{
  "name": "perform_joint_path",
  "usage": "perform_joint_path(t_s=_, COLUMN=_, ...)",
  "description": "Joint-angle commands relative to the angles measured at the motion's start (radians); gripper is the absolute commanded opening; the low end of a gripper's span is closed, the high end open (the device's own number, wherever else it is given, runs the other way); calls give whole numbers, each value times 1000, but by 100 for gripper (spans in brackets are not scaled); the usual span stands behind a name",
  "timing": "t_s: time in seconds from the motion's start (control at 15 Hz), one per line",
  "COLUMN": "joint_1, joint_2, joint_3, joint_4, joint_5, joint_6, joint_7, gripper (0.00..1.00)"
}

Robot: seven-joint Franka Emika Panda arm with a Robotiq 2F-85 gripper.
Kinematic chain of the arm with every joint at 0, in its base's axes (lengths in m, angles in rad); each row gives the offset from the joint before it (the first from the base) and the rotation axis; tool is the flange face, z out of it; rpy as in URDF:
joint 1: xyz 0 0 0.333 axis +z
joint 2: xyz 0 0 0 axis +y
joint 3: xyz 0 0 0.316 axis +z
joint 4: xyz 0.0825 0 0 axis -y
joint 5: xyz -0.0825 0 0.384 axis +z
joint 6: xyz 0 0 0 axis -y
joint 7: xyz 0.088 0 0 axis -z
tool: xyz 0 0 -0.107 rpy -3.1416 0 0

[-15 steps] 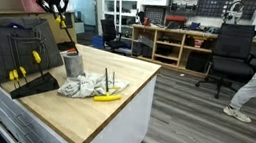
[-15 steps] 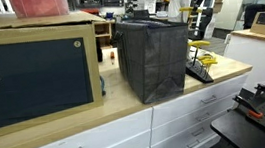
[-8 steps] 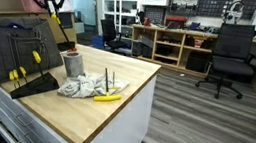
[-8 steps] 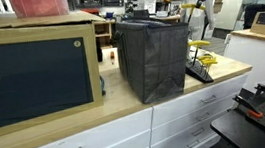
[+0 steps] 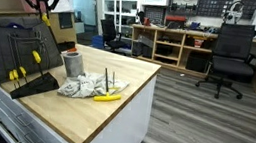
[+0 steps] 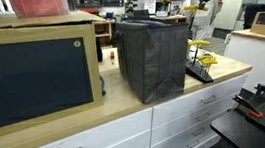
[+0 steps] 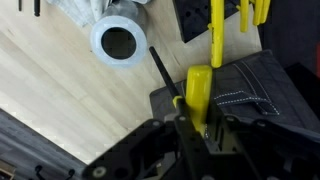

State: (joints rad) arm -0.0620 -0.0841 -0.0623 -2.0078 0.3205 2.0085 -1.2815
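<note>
My gripper [image 7: 196, 138] is shut on a yellow-handled hex key [image 7: 199, 92]; its black shaft points away up-left in the wrist view. In both exterior views the gripper [image 5: 43, 5] [image 6: 196, 6] hangs high near the dark grey fabric bag [image 5: 8, 47] [image 6: 156, 56]. Below it in the wrist view lie the bag's stitched edge [image 7: 262, 85], a metal can [image 7: 118, 43] and a black tool rack [image 7: 200, 20] with more yellow-handled hex keys. On the wooden counter [image 5: 101, 118] the can [image 5: 71, 64] stands next to a crumpled white cloth [image 5: 86, 86].
A yellow tool [image 5: 108, 97] lies by the cloth, and the black rack [image 5: 28, 82] leans at the bag's foot. A large cardboard box with a dark panel [image 6: 31, 70] stands beside the bag. Office chair [image 5: 233, 54] and shelves [image 5: 172, 45] stand across the floor.
The gripper has moved a little sideways with the hex key, still high near the bag. A person walking at the right has left the view.
</note>
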Motion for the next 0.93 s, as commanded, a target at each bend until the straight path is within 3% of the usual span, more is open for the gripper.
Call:
perform_joint_path(t_s=0.0, joint_1=12, joint_2=13, joint_3=-12, joint_4=43, joint_5=10, joint_6=-83, joint_7=-51, gripper=6)
perform_joint_path(t_s=0.87, joint_1=-6, joint_2=187, joint_3=7, joint_4=125, joint_5=-88, joint_6=-194, joint_7=-25, gripper=6)
